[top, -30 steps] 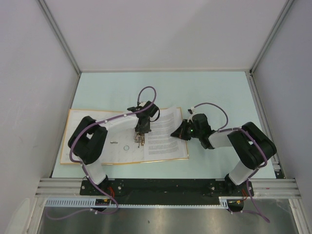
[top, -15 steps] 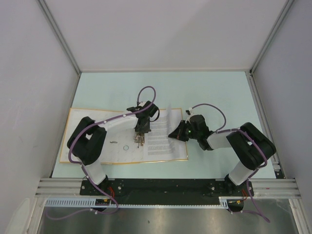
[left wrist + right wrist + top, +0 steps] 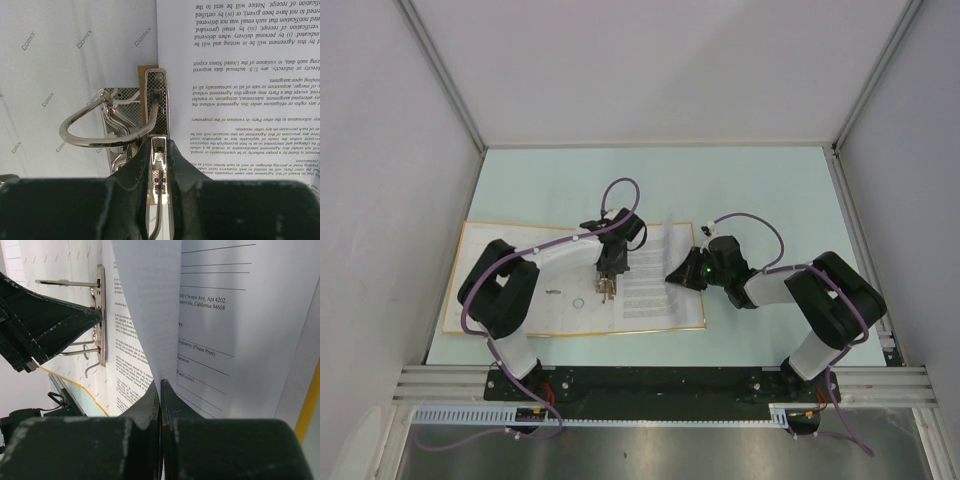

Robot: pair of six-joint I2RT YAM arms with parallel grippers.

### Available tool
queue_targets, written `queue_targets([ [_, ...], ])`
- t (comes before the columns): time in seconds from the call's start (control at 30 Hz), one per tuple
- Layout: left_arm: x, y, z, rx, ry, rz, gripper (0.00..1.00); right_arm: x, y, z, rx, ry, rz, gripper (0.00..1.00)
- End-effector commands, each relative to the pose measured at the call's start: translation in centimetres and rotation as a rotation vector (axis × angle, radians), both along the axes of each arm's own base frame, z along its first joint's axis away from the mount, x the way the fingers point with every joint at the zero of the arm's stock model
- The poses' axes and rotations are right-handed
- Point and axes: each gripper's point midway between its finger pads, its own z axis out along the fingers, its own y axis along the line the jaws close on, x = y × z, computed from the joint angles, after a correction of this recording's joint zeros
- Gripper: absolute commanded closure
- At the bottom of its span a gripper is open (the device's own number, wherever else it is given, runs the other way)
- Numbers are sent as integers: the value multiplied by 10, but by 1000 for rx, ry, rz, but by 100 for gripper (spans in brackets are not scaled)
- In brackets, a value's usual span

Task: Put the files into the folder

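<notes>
Two claws are closed: the left gripper (image 3: 160, 146) clamps the chrome lever (image 3: 158, 95) of the metal ring clip (image 3: 114, 120), whose curved ring arches just left of its fingers. The right gripper (image 3: 160, 386) pinches the edge of the white printed paper sheets (image 3: 150, 310), which curl up from its tips. The open orange-yellow ring binder (image 3: 555, 312) lies flat beneath both claws.

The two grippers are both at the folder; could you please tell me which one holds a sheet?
The right gripper: it pinches the lifted edge of a printed sheet, whereas the left gripper clamps the ring clip's metal lever.
</notes>
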Motion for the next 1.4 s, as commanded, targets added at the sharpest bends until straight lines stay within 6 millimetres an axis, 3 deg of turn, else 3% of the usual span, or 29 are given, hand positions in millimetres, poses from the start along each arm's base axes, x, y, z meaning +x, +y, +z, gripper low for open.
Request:
queue_targets([
  [0.0,5,-4,2,-22,-19,-3,92,5,3,11,1,-50,0,100],
  [0.27,4,-3,0,-15,-12,-6,64,5,3,15,2,-65,6,95],
  [0.47,3,-6,10,-37,-22,-18,54,5,5,15,0,-65,16,88],
  [0.7,8,-21,61,-138,-91,-75,40,5,2,17,-42,-73,24,78],
  [0.83,6,-25,93,-196,-141,-122,37,5,-6,21,-99,-95,30,60],
  [0.97,-4,-26,130,-287,-210,-174,34,3,-25,26,-217,-109,18,41],
  [1.03,-8,-27,143,-328,-235,-198,34,9,-35,41,-265,-168,5,32],
  [1.07,-11,-24,145,-335,-241,-198,34,4,-45,37,-318,-143,5,30],
  [1.1,-14,-21,159,-357,-274,-210,34,4,-53,45,-346,-165,-6,27],
  [1.17,-20,-14,167,-367,-292,-214,33,4,-72,48,-446,-189,-28,23],
  [1.23,-29,-5,180,-381,-329,-216,33,10,-77,65,-478,-246,-73,22],
  [1.3,-36,8,177,-374,-329,-200,33,13,-60,81,-458,-285,-74,21],
  [1.33,-41,14,186,-389,-360,-194,32,16,-55,77,-469,-281,-85,23],
  [1.37,-43,20,181,-380,-360,-179,33,16,-40,83,-441,-295,-83,25],
])
